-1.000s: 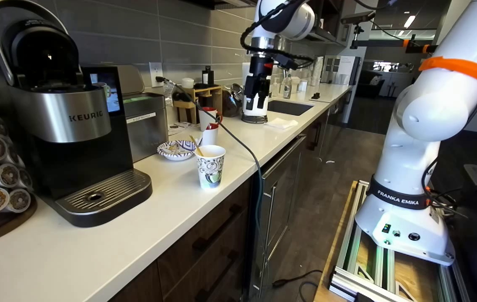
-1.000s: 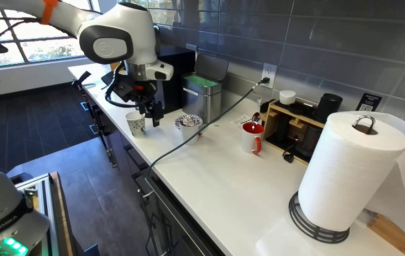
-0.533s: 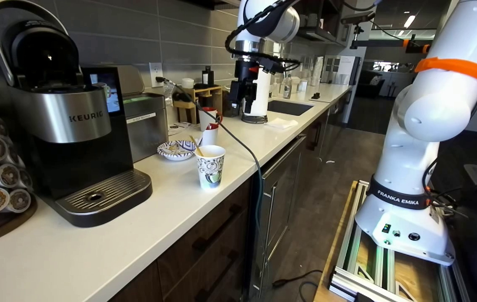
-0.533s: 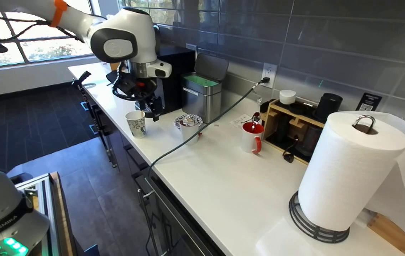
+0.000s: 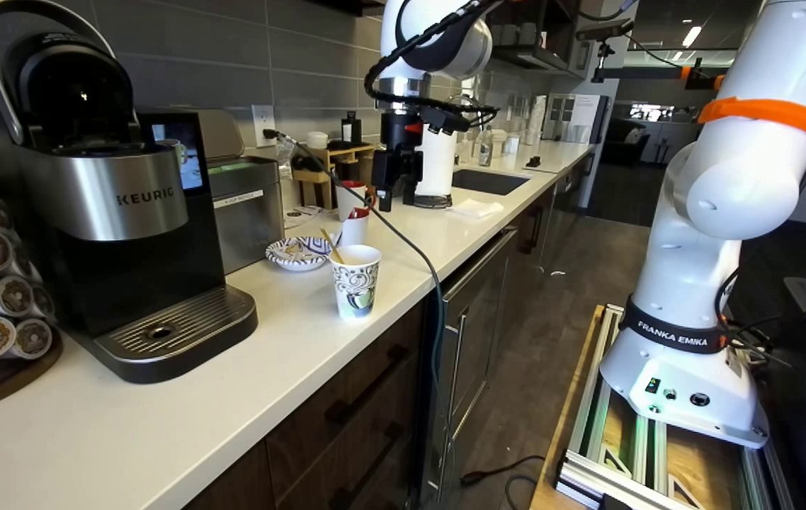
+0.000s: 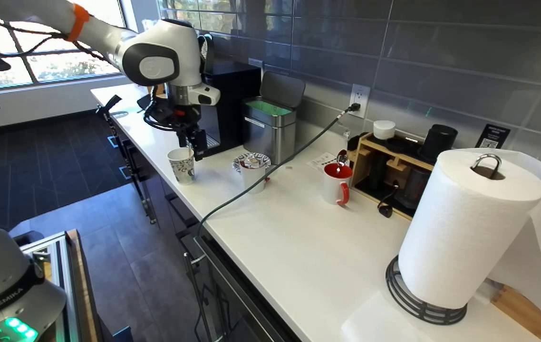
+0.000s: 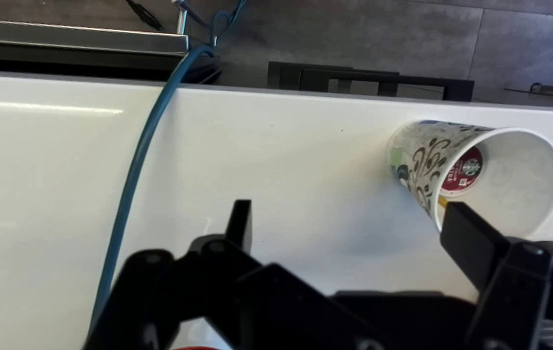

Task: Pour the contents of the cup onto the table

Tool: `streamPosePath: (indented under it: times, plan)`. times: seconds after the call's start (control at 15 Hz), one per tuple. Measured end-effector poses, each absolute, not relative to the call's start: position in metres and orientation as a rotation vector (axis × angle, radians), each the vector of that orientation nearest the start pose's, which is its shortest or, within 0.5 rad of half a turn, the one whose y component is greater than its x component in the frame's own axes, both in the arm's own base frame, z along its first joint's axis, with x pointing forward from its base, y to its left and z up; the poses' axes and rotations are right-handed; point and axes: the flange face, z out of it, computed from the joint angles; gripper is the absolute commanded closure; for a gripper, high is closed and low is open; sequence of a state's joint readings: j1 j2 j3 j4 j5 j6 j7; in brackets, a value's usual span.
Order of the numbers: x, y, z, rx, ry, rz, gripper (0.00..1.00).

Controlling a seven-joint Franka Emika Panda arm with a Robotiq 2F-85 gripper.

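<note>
So, your cup (image 5: 356,283) stands upright near the front edge of the countertop (image 5: 91,432), close to mid-frame in an exterior view and at the upper right of the wrist view. It holds a red-lidded coffee pod (image 7: 464,169), and a stirrer (image 5: 332,246) leans out over the rim.

Over the last second the cup hasn't budged, while your gripper (image 7: 349,218) has shifted toward the left of the frame in both exterior views, closing in on it. I'd read that as you lining up a grasp, with the pour itself still to come.

Your fingers (image 7: 473,243) are spread wide and have hold of nothing. In the wrist view a fingertip covers part of the cup's rim (only overlap, since an exterior view shows a gap between them). Your arm (image 6: 151,61) reaches in from the upper left of an exterior view and bends at the wrist, so the gripper hangs pointing down.

You'd likely want to move toward the upper right of the wrist view before lowering; dropping straight down here might clip the rim and tip the cup. The cable (image 7: 135,165) crosses the left of that view, well apart from the cup.
</note>
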State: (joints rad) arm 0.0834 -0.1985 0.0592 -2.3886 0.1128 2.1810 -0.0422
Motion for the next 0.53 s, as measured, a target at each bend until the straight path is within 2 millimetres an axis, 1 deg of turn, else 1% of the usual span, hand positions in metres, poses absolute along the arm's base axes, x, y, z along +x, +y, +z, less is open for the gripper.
streamPosePath:
  times: [0.13, 0.27, 0.4, 0.53]
  plan:
    - [0.46, 0.088, 0.391, -3.066, -0.148, 0.04, 0.0]
    - [0.461, 0.101, 0.388, -3.075, -0.116, 0.05, 0.0]
    - [0.461, 0.107, 0.386, -3.078, -0.099, 0.057, 0.0]
    - [0.461, 0.106, 0.387, -3.078, -0.098, 0.056, 0.0]
